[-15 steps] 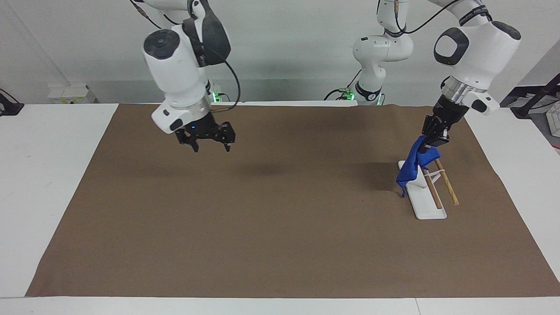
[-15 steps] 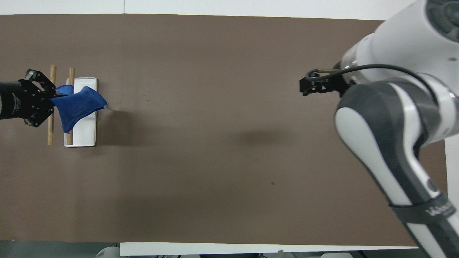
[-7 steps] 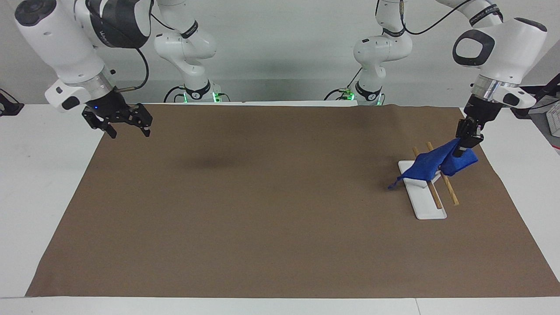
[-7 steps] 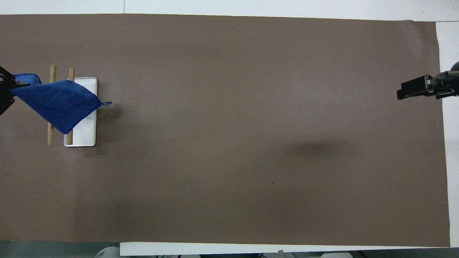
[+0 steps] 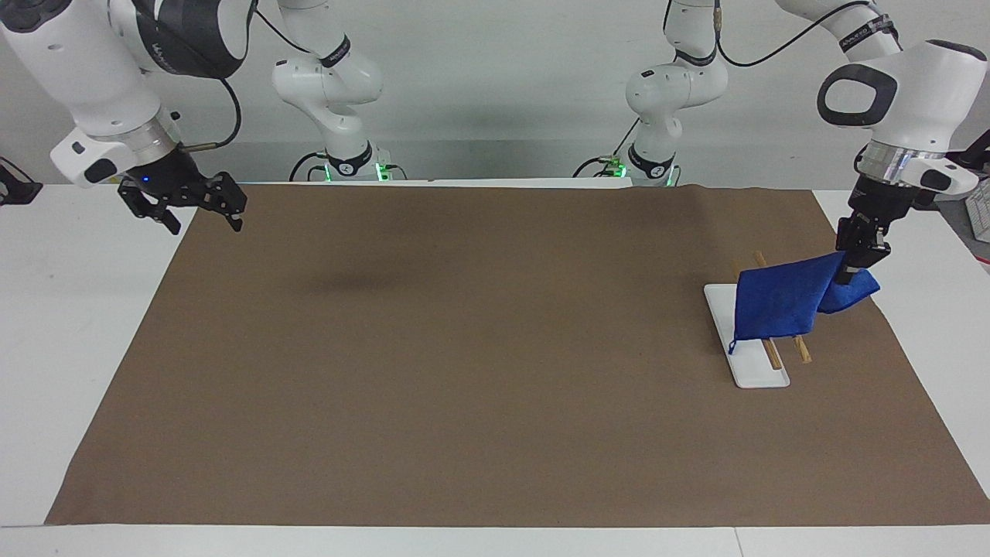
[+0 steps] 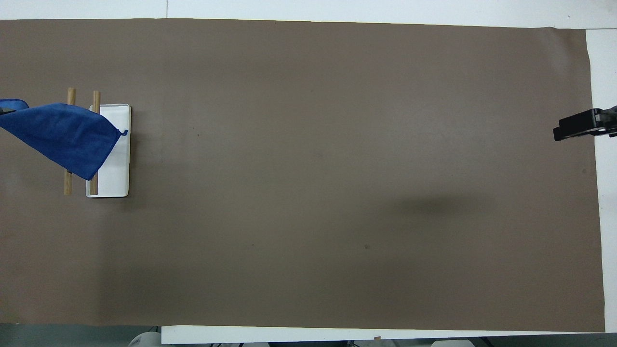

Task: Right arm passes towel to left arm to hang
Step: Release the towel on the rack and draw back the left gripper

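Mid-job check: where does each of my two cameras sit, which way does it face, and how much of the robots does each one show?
Facing view: high, across the table, facing the robots; both arms show, right pincer open over the mat's edge, left pincer shut on the towel over the rack.
Overhead view: above the robots' end, looking steeply down; only the pincers' tips show.
Shared: towel, rack and mat, turned half around.
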Controlling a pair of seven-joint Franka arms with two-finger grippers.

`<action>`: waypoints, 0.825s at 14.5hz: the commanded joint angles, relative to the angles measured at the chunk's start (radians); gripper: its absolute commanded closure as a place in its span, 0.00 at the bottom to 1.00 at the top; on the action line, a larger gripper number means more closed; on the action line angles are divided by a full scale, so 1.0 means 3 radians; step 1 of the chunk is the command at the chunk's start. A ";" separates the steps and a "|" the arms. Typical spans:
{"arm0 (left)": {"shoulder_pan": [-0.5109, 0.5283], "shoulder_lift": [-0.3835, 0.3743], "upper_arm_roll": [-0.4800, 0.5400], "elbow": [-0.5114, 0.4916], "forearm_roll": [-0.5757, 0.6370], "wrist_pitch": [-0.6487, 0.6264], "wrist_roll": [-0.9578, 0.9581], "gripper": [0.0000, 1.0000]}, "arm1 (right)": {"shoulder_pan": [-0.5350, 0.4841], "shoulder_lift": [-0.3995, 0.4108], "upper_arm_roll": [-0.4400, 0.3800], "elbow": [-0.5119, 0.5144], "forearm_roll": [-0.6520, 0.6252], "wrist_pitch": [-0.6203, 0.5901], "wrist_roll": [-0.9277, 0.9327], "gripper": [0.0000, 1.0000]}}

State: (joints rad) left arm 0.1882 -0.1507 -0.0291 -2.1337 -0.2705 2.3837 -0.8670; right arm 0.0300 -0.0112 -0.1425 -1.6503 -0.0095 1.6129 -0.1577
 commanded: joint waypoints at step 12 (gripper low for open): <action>0.0292 -0.0234 -0.0021 -0.0604 0.0007 -0.0004 -0.0019 0.04 | 0.0002 -0.0024 0.0010 0.0004 -0.0081 -0.0140 0.0076 0.00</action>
State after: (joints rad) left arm 0.2403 -0.1926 -0.0280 -2.2944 -0.2704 2.3873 -0.8735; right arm 0.0325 -0.0112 -0.1426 -1.6503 -0.0170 1.5887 -0.1539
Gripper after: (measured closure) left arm 0.850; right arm 0.000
